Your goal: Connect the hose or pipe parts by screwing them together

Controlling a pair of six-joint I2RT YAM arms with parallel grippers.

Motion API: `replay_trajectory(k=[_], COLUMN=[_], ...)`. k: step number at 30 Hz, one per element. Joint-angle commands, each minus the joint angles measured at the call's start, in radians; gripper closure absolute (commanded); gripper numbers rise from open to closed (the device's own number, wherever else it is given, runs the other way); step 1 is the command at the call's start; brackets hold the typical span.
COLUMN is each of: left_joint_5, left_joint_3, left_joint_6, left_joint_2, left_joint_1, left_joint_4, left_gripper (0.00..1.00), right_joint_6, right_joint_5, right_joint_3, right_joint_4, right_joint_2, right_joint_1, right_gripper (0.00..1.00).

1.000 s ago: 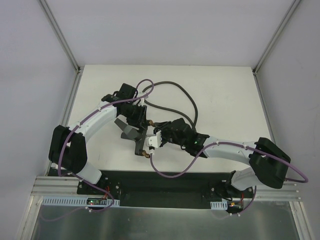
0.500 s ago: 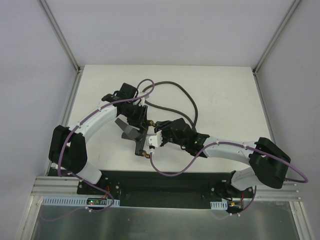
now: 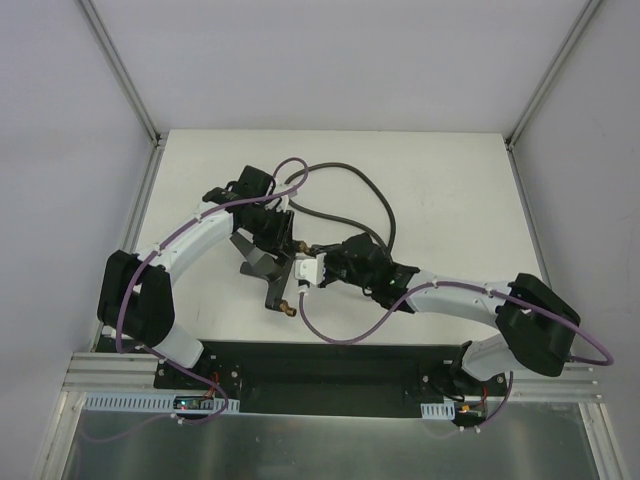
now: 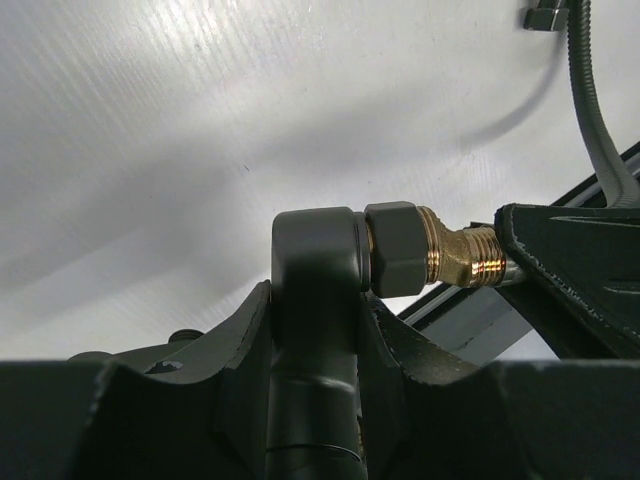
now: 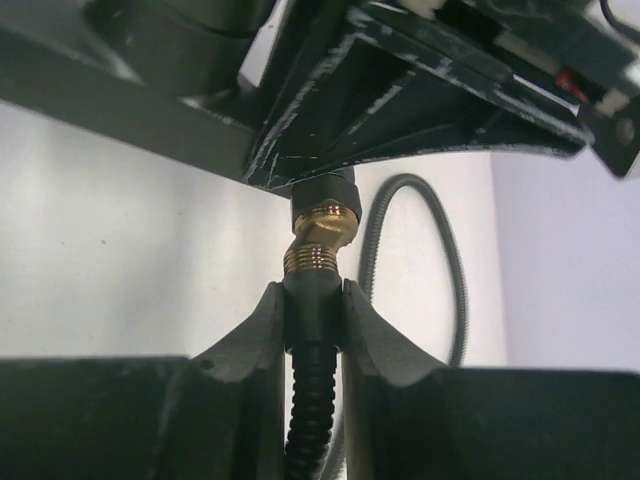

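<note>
White table (image 3: 450,200), matte, streaked with faint lines. The hose (image 3: 372,187) lies on it at the far middle, curling in a loose loop (its near stretch lifts off toward the centre). One small connector (image 4: 545,17) rests flat on the surface. A black plate (image 3: 330,365) runs along the near edge.

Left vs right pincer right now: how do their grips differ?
The left pincer is shut on the smooth dark body of the fitting; the right pincer is shut on the ribbed hose at its end. The brass threaded tip sticks out sideways from the left pincer; the hose runs back between the right pincer's fingers. Shared: both are clamped, and their parts meet at that tip.
</note>
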Motion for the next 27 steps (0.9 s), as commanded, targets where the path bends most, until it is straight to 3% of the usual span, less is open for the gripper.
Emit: replay_trajectory(k=[1, 6, 11, 15, 19, 24, 27], left_joint_5=[0.18, 0.197, 0.194, 0.137, 0.102, 0.022, 0.013], left_joint_3=[0.011, -0.055, -0.153, -0.21, -0.237, -0.313, -0.305], left_joint_6=[-0.075, -0.109, -0.187, -0.259, -0.276, -0.277, -0.267], left_joint_2=[-0.086, -0.13, -0.178, -0.224, -0.276, -0.365, -0.365], left_joint_1=[-0.004, -0.004, -0.004, -0.004, -0.007, -0.009, -0.009], left_joint_4=[0.147, 0.267, 0.42, 0.527, 0.597, 0.702, 0.693], left_gripper=[1.0, 1.0, 1.0, 1.0, 1.0, 1.0, 1.0], right_joint_6=[0.328, 0.631, 1.081, 1.418, 1.703, 2.027, 2.083], right_joint_5=[-0.045, -0.143, -0.243, -0.162, -0.127, 0.006, -0.051], right_joint_3=[0.019, 0.0, -0.024, -0.029, -0.098, -0.179, -0.176], right_joint_4=[0.124, 0.198, 0.362, 0.398, 0.607, 0.712, 0.76], right_joint_2=[0.019, 0.007, 0.027, 0.068, 0.091, 0.106, 0.114], right_joint_1=[-0.025, -0.109, -0.192, -0.216, -0.223, -0.227, -0.235], right_gripper=[0.99, 0.99, 0.99, 0.99, 0.99, 0.99, 0.81])
